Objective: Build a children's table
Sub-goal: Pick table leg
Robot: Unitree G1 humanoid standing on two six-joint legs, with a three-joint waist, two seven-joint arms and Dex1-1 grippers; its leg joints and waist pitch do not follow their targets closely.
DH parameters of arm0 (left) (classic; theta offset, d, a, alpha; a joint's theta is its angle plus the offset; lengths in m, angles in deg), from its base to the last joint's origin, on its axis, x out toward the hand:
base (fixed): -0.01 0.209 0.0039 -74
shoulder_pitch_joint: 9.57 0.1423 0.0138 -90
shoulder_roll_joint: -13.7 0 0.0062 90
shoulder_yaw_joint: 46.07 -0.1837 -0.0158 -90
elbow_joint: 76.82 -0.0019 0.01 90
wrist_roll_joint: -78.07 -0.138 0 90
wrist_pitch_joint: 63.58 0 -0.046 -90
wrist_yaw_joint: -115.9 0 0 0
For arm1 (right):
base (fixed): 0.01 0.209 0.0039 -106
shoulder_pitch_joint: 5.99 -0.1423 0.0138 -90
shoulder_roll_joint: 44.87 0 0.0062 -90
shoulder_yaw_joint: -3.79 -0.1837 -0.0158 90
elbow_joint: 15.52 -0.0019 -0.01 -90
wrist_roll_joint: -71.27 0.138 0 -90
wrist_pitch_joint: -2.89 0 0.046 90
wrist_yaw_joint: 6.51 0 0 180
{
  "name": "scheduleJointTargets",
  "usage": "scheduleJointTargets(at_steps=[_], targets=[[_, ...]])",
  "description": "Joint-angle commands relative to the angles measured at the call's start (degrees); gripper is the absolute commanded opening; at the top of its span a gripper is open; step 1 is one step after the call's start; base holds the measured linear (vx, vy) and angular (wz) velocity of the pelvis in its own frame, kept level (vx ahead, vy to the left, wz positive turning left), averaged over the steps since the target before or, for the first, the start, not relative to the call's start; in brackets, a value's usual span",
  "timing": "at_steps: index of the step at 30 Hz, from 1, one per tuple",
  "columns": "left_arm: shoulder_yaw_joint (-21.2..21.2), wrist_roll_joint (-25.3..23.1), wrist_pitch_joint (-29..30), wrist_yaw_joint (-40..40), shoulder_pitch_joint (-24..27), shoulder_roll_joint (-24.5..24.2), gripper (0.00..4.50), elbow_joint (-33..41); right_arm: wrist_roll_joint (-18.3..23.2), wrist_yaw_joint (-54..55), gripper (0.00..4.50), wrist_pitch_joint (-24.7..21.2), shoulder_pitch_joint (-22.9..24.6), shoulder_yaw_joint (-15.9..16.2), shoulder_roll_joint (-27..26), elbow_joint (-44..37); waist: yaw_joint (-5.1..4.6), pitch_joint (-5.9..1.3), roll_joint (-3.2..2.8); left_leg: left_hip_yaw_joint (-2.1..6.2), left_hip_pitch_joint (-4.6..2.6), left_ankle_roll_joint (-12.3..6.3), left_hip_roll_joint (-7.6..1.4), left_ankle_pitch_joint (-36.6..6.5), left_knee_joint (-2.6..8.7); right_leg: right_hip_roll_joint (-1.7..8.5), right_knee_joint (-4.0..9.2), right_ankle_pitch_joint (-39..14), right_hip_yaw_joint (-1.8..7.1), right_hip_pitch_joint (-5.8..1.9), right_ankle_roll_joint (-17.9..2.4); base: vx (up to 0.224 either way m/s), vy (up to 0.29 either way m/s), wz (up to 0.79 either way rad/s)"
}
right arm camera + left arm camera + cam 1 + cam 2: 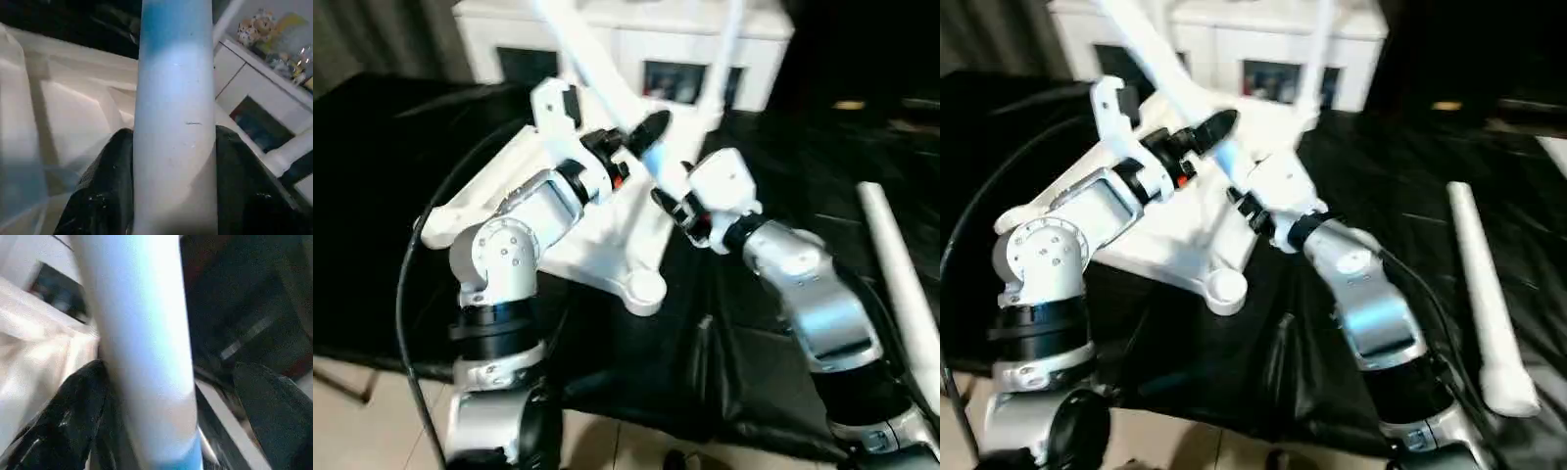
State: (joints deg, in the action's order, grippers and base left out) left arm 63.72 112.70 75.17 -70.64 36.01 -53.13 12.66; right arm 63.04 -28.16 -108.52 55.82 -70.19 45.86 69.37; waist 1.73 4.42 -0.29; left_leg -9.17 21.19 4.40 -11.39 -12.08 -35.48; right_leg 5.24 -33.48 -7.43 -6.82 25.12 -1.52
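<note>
The white tabletop [607, 257] lies underside up on the black-covered table, with a round corner socket [644, 292] toward me. A long white leg [583, 49] slants up and to the left from the tabletop's middle. My right gripper [672, 202] is shut on the leg low down, and both black fingers [100, 188] press its sides. Just above, my left gripper [651, 135] stands open around the same leg [146, 333]. One finger [73, 411] is against it and the other is apart. A second leg [724, 59] rises from the tabletop's far side. A third leg [899, 284] lies loose at the right.
A white cabinet [759, 59] with glass-fronted compartments stands right behind the table. A black cable [406, 294] loops beside my left forearm. The black cloth [636, 392] hangs over the table's near edge, with tiled floor [372, 431] below.
</note>
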Motion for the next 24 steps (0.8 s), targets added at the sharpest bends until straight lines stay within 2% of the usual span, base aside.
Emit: scheduleJointTargets(at_steps=[1,2,4,6,8,10,12,14,18,19,23,24], targets=[[2.8,1.6,-0.9,4.0,-1.8,1.4,4.50,-1.2,-3.1,1.4,1.88,2.7,-1.2,1.4,0.6,0.5,0.40,-6.10,1.09,-0.46,0.32,-9.54,-0.34,4.4,2.59,2.31,1.70,-3.8,3.13,-4.96,-12.8,0.000,0.000,0.00],[3.2,1.7,-1.3,4.9,-2.0,1.5,4.50,-1.6,-3.5,1.8,1.88,3.0,-1.2,1.6,0.7,0.7,0.40,-5.85,1.25,-0.55,0.49,-10.32,-0.31,3.7,2.59,2.17,1.90,-4.9,3.02,-4.91,-12.8,0.000,0.000,0.00],[4.5,2.1,-2.2,6.9,-2.6,1.9,4.13,-2.5,-5.1,3.2,1.88,3.4,-1.3,2.3,0.5,1.1,0.53,-5.60,1.20,-0.63,0.48,-9.96,-0.29,1.3,2.59,2.17,2.39,-9.5,2.91,-4.87,-11.5,0.000,0.000,0.00],[4.7,2.1,-2.1,7.2,-2.6,1.9,4.10,-2.8,-5.6,3.7,1.88,3.4,-1.3,2.5,0.4,1.2,0.43,-5.33,1.10,-0.58,0.26,-8.16,-0.54,-1.7,2.81,2.03,2.93,-14.8,2.71,-4.65,-9.4,0.000,0.000,0.00],[4.8,2.4,-2.0,7.3,-2.5,2.0,3.82,-2.8,-5.8,3.9,1.88,3.5,-1.3,2.5,0.3,1.3,0.38,-5.14,0.99,-0.58,-0.05,-6.64,-0.68,-4.2,2.96,2.01,3.35,-17.7,2.66,-4.36,-8.2,0.000,0.000,0.00],[5.0,3.6,-1.3,7.6,-2.3,2.4,3.65,-2.6,-6.7,4.5,1.88,4.1,-1.2,2.8,-0.1,1.8,0.27,-5.08,0.78,-0.50,-0.16,-5.30,-0.77,-5.8,3.08,1.95,3.31,-17.9,2.65,-4.30,-7.7,0.000,0.000,0.00],[4.7,4.2,-1.2,7.8,-2.2,2.6,3.51,-2.3,-7.1,4.7,1.88,4.3,-1.1,2.8,-0.4,2.0,0.13,-5.05,0.94,-0.51,-0.14,-4.25,-0.73,-7.7,3.20,1.95,3.45,-18.8,2.60,-4.43,-6.9,0.000,0.000,0.00],[4.4,5.2,-0.9,8.0,-2.0,2.9,3.26,-1.9,-7.3,4.9,1.88,4.4,-1.0,3.0,-0.6,2.0,0.12,-5.06,1.01,-0.59,-0.12,-4.07,-0.60,-7.9,3.17,1.91,3.51,-19.0,2.64,-4.37,-6.4,0.000,0.000,0.00],[3.7,6.0,-0.6,8.1,-1.9,3.1,3.13,-1.7,-7.6,5.2,1.88,4.3,-1.0,3.2,-1.3,2.2,0.13,-5.14,1.05,-0.60,0.06,-4.05,-0.56,-7.2,3.14,1.88,3.42,-18.8,2.66,-4.45,-5.7,0.000,0.000,0.00],[3.6,6.3,-0.7,8.3,-1.8,3.2,2.90,-1.7,-7.8,5.3,1.88,4.3,-1.1,3.2,-1.6,2.4,0.15,-5.19,1.02,-0.57,0.09,-4.08,-0.56,-7.0,3.12,1.88,3.36,-18.5,2.65,-4.49,-5.7,0.000,0.000,0.00],[3.1,6.7,-1.0,8.4,-1.6,2.7,2.75,-1.9,-8.1,5.4,1.88,4.8,-1.3,3.1,-2.0,2.7,0.21,-5.32,1.00,-0.60,0.17,-4.16,-0.54,-6.1,3.02,1.93,3.13,-16.8,2.74,-4.52,-6.2,0.000,0.000,0.00],[3.3,6.9,-1.1,8.5,-1.6,2.6,2.56,-2.0,-8.6,6.1,1.88,5.4,-1.5,3.1,-2.1,2.8,0.18,-5.38,1.02,-0.58,0.24,-4.34,-0.56,-5.5,3.01,1.90,2.94,-15.7,2.77,-4.62,-6.7,0.000,0.000,0.00]])
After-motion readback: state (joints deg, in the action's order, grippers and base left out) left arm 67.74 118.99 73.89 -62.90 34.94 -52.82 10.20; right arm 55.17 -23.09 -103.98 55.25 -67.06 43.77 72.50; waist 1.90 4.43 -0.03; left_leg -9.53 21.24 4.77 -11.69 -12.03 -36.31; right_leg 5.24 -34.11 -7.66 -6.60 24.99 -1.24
